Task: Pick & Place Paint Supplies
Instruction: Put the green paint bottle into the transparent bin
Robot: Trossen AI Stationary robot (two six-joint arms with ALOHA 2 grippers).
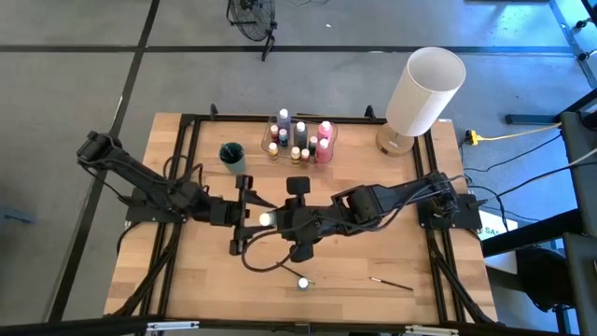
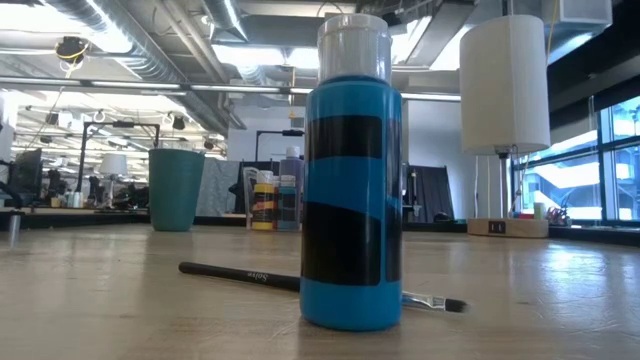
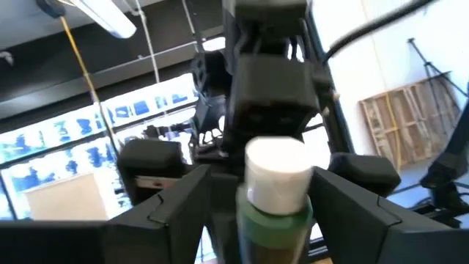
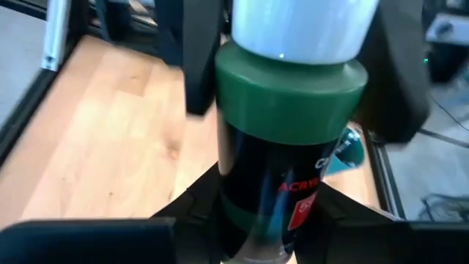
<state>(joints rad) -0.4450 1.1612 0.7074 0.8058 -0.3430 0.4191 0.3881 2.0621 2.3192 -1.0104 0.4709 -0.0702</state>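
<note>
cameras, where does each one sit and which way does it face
High: overhead, looking down on the table; both arms meet mid-table.
Low: at tabletop height, looking across at a blue bottle and brush; no arm shows.
Left wrist: on the left arm, facing a green bottle between its fingers.
Right wrist: on the right arm, facing the same green bottle between its fingers.
Both wrist views share that bottle.

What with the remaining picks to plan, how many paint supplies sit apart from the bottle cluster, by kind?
Paint bottles: 2 (blue bottle standing on the table; green bottle mid-table between left gripper and right gripper, which grips it)
Paintbrushes: 2 (paintbrushes)
Total: 4
</note>
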